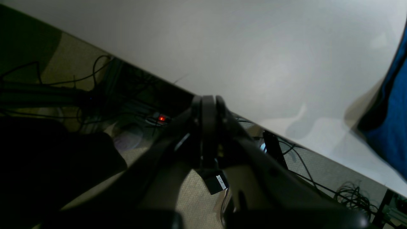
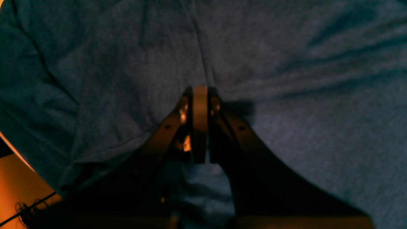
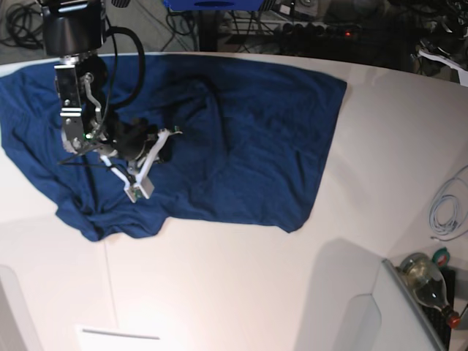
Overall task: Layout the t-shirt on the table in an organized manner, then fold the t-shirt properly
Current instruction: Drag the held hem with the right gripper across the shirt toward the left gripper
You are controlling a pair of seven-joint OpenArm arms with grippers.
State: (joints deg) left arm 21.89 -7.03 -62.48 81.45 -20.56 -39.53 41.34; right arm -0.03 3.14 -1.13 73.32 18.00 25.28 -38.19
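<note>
While right pincer (image 3: 139, 189) sits low on plain dark navy soft cloth t-shirt (image 3: 219, 139), its tips pressed together, cannot tell if cloth is caught between them. Shirt lies spread but wrinkly across far left part of big white smooth worktop (image 3: 241, 285), bunched at its near left corner. Left pincer (image 1: 208, 101) pressed together too, holding nothing, hanging by worktop edge, well apart from shirt. Good way, likely: lift a little first, check cloth comes up, then pull slow toward near edge to flatten wrinkles.
</note>
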